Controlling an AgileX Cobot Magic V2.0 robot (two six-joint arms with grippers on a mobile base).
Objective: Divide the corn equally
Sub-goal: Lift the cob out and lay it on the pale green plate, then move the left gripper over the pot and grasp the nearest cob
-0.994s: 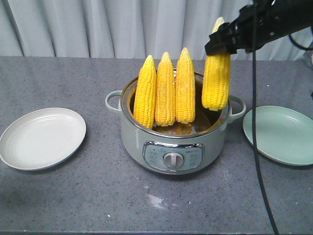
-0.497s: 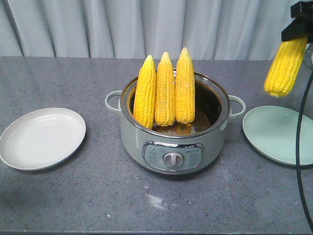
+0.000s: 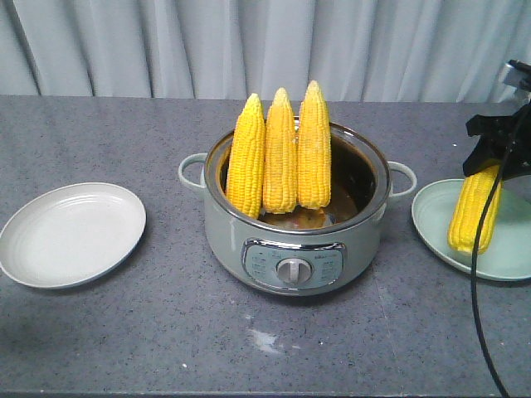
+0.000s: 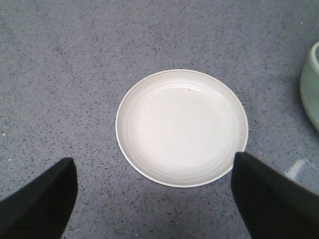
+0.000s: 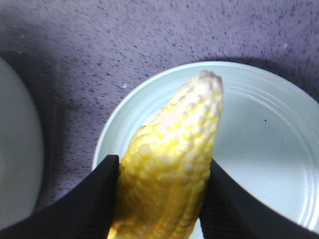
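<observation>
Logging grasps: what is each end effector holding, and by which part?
The right end effector clamps a corn cob near its upper end, over the green plate. The left end effector holds nothing.

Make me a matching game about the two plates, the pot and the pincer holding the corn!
Things:
1. white plate
2. green plate
3. pot
4. right pincer

States:
A. three corn cobs stand in it
B. shut on the held cob
C. nothing on it
D. the held cob is over it

Pairs: 1-C, 2-D, 3-A, 4-B.
</observation>
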